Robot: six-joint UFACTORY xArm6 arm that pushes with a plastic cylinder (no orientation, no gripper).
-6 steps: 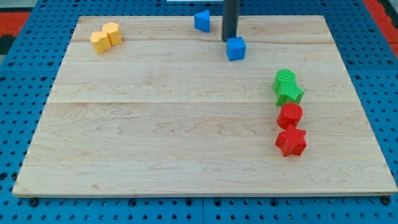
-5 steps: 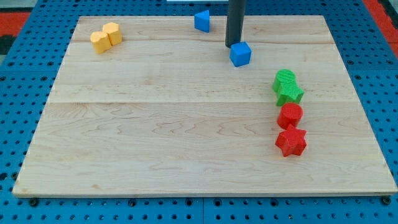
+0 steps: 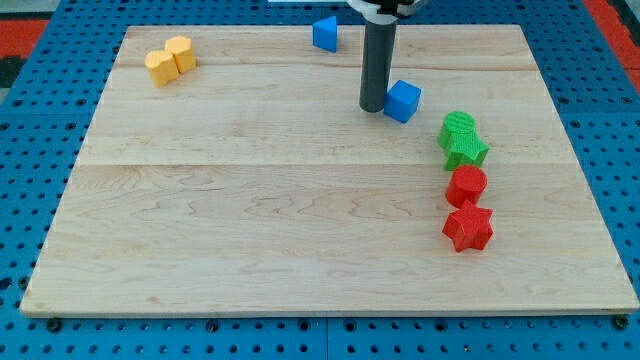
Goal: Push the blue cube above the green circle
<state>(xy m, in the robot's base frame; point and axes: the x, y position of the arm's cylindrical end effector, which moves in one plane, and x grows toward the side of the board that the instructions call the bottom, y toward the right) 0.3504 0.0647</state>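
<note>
**Blue cube nearly above the green circle**

The rod's tip (image 3: pixel 373 107) rests against the view's-left side of the blue cube (image 3: pixel 403 101); the arm has no fingers and grips nothing, it only pushes. The cube sits near the green circle (image 3: pixel 459 129), up and to its left. To finish well, the tip should likely press on the cube's left face and drive it rightward along the board, staying centred so the cube does not spin off. The green star (image 3: pixel 467 150) touches the circle's lower side, with the red circle (image 3: pixel 466 185) and red star (image 3: pixel 468 228) below. Another blue block (image 3: pixel 324 33) and two yellow blocks (image 3: pixel 170 59) lie well apart, out of the path.
</note>
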